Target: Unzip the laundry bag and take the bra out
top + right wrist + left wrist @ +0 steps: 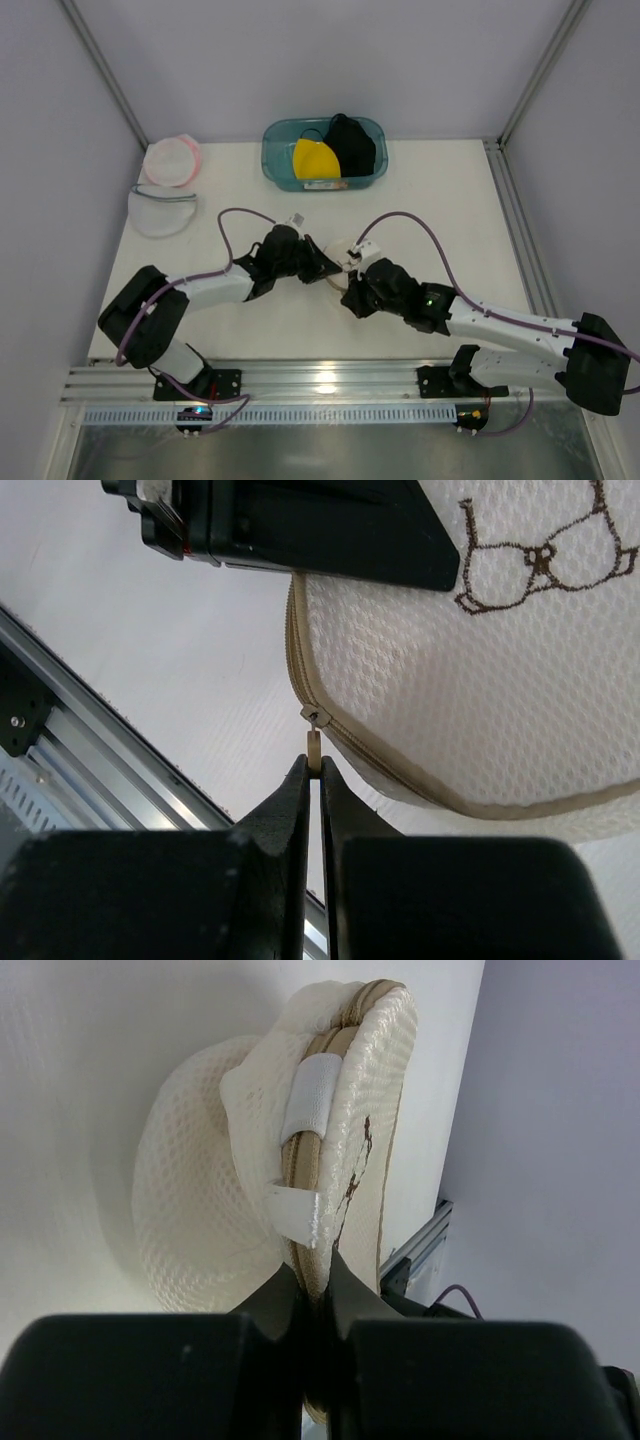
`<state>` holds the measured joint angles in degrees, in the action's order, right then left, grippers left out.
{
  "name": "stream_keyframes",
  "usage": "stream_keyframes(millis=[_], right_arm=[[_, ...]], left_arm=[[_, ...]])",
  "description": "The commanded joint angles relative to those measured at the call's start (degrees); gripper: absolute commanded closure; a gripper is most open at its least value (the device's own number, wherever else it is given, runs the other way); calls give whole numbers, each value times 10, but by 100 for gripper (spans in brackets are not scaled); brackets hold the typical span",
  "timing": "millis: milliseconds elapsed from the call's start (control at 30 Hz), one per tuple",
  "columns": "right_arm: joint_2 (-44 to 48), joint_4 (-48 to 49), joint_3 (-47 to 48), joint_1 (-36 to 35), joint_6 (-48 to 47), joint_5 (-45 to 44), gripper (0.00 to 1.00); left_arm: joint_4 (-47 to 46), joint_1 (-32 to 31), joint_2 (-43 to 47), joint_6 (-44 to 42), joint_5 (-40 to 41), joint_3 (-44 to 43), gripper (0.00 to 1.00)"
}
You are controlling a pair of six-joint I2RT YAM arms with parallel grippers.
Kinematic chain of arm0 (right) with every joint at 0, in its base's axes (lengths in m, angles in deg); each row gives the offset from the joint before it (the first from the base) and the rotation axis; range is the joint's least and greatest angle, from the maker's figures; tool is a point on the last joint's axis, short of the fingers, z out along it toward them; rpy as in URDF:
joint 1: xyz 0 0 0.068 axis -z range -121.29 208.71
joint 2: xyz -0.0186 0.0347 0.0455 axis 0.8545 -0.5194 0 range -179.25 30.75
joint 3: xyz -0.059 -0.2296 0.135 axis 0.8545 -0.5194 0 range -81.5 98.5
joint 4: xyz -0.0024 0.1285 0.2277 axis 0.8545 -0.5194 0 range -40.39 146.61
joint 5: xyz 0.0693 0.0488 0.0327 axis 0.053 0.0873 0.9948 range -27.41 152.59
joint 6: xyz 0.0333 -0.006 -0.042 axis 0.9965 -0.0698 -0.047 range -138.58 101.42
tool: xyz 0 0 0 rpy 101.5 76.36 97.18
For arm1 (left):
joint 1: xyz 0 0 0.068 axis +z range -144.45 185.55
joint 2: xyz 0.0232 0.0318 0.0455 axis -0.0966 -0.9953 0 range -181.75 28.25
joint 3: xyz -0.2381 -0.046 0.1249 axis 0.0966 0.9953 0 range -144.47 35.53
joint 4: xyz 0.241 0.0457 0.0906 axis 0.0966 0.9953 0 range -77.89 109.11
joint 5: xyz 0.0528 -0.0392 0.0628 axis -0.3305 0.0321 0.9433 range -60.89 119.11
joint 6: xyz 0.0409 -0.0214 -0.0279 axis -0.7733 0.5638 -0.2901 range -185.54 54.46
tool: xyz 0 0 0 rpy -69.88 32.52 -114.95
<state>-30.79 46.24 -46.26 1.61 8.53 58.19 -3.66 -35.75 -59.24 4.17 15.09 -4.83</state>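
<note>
The laundry bag (230,1190) is sitting in the middle of the white surface (420,200), squeezed between the two arms so only a sliver of it is showing from above. Up close it's a round, flattish pouch of cream honeycomb mesh, puffy and soft-looking, with a tan woven zipper band running round the rim and two little white fabric tabs crossing that band. One face is carrying a brown stitched outline of a bra. The left pincer (318,1282) is clamping down on the bag's rim, its two black fingers pressed tight against the tan edge with the bag standing on its side. The right pincer (313,768) is pinching the small metal zipper pull (314,742), fingers closed together on it, and the zipper is looking fully closed along the stretch that's showing. At the far side a see-through teal plastic bin (275,160) is holding two cup-shaped garments, one yellow (314,158) and one black (352,142). Off at the far left two more round pouches are lying flat, touching each other: a white-and-pink one (172,160) and a translucent one with a grey rim (160,212). So that's three pouches and two loose garments in all. Can't spot any cream garment through the mesh.
</note>
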Motion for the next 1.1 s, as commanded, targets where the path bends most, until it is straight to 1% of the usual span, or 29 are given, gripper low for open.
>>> stream_keyframes(millis=[0, 67, 100, 200, 267, 433, 467, 533, 600, 633, 733, 900, 933, 967, 1000, 1033, 1067], right_arm=[[-2, -39, 27, 1, 0, -18, 96], [-8, -58, 33, 0, 3, -25, 96], [-16, -83, 36, 1, 7, -32, 96], [-29, -146, 60, 1, 23, -84, 96], [-31, -172, 66, 0, 38, -128, 96], [-53, -217, 76, 20, 47, -179, 96], [-58, -221, 77, 25, 49, -190, 96], [-68, -214, 72, 54, 41, -192, 96], [-72, -179, 55, 78, 24, -161, 96], [-73, -170, 52, 101, 19, -153, 96], [-83, -155, 47, 140, 7, -152, 96], [-91, -135, 58, 171, -13, -144, 96], [-92, -134, 61, 172, -16, -142, 96], [-92, -132, 63, 172, -17, -139, 96], [-92, -130, 67, 172, -20, -136, 96], [-91, -127, 67, 172, -21, -132, 96], [-90, -127, 67, 172, -22, -127, 96]], left_arm=[[7, 2, 11, -27, 35, -26, 100], [33, 2, 7, -51, 45, -33, 100], [40, 3, 6, -59, 50, -39, 100], [57, 6, -3, -88, 51, -46, 100], [65, 11, -13, -102, 39, -55, 100], [90, 24, -34, -167, 2, -80, 100], [94, 26, -38, -178, -17, -92, 100], [111, 38, -52, -205, -33, -105, 100], [108, 51, -69, -221, -66, -119, 100], [116, 57, -76, -230, -81, -127, 100], [116, 80, -99, -248, -115, -152, 100], [114, 112, -144, -270, -185, -207, 100], [109, 116, -158, -269, -199, -226, 93], [100, 122, -163, -260, -203, -234, 80], [92, 124, -165, -254, -206, -238, 63], [83, 125, -166, -245, -201, -241, 30], [78, 125, -158, -238, -195, -242, 20]])
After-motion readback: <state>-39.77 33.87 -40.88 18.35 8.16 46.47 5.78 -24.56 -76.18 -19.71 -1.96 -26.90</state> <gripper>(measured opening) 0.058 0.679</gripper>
